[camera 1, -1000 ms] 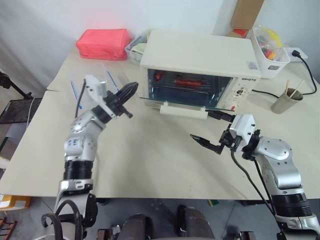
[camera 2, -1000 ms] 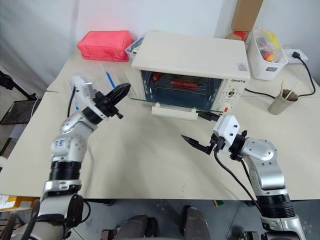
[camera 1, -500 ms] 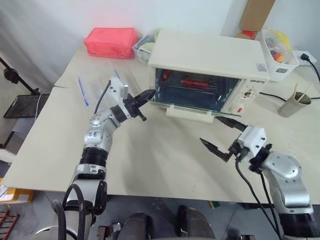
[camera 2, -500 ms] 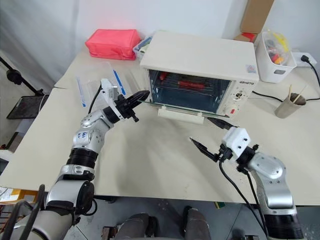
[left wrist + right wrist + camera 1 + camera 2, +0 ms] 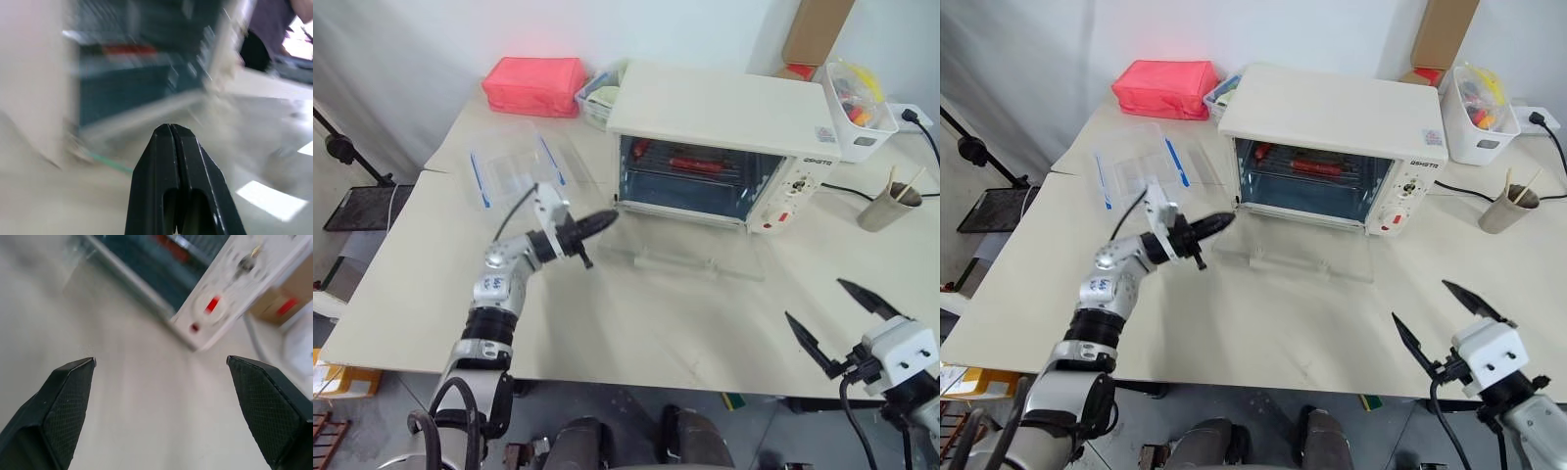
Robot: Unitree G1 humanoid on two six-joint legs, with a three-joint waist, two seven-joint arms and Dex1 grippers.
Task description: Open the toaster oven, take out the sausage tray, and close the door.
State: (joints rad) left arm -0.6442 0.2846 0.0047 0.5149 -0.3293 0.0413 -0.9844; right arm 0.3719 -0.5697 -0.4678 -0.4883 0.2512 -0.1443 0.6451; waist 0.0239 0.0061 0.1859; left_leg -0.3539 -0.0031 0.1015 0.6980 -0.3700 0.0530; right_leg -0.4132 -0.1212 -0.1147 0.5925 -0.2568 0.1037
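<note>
- Oven door point(image 5: 1295, 258) down flat on the table point(image 5: 1263, 323), its glass see-through, the cream bar handle along the front edge nearest me.
- Toaster oven point(image 5: 1332, 147) stands at the far middle of the table, mouth open toward me, knob panel with the red dot on my right end of it.
- Sausage tray point(image 5: 1310, 167) sits on the upper rack inside the cavity; red sausages show through the opening.
- My left gripper point(image 5: 1217, 224) has its fingers pressed together, empty, pointing at the oven's near left corner, just beside the left edge of the lowered door. I cannot tell if the tips touch the glass.
- My right gripper point(image 5: 1435, 322) is spread wide, holding nothing, low at my right, well apart from the oven.
- Clear plastic box with blue clips point(image 5: 1141, 166) lies left of the oven; red pouch point(image 5: 1164, 88) behind it.
</note>
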